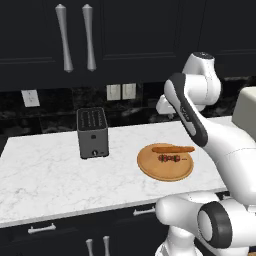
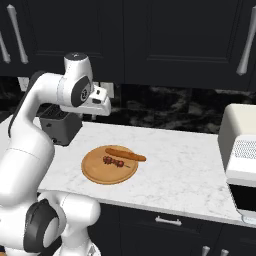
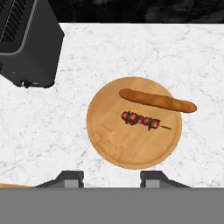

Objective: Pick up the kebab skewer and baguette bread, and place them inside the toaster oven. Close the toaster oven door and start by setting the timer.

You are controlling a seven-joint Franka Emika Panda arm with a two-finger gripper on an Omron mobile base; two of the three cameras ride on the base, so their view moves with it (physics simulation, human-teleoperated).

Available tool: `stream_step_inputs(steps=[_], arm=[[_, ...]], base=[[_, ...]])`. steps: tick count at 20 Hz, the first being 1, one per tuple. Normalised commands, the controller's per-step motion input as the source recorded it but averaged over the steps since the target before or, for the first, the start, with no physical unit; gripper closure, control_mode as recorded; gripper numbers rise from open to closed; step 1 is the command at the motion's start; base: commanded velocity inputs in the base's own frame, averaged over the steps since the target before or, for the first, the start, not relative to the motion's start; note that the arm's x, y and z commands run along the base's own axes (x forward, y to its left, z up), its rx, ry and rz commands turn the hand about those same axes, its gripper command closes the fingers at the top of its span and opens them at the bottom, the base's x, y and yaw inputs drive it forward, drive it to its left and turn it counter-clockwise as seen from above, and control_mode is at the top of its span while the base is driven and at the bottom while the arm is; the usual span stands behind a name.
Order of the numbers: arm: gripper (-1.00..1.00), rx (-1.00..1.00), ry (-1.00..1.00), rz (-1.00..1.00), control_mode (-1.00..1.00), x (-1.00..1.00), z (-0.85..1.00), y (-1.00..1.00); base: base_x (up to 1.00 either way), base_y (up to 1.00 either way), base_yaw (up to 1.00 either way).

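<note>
light: even, soft, overhead | surface [image 1: 60, 170] reading bright, cabinets [image 1: 130, 40] staying v. dark | shadows: faint under toaster [image 1: 92, 132] | glare: slight on handles [image 1: 64, 37] | blur: mild softness, low-res render

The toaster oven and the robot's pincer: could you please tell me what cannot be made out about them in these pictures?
- Toaster oven: cut off by the right edge of the right base view; its door, handle and knobs cannot be read. The left base view catches just a cream corner.
- Pincer: the hand view shows two dark tips apart above the wooden board, holding nothing; the grey band hides the rest.
</note>
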Motion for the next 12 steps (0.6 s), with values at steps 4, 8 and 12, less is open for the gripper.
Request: stream_step_inputs(steps=[4, 8, 12], arm=[[-1.0, 0.0, 0.0, 0.0, -1.0, -0.31, -0.05, 0.0], [-1.0, -0.03, 0.0, 0.0, -1.0, -0.58, -0.23, 0.0], [-1.0, -0.05, 0.0, 0.0, -1.0, -0.47, -0.24, 0.0]], base=[[0.0, 0.0, 0.0], [0.0, 0.0, 0.0], [0.0, 0.0, 0.0]])
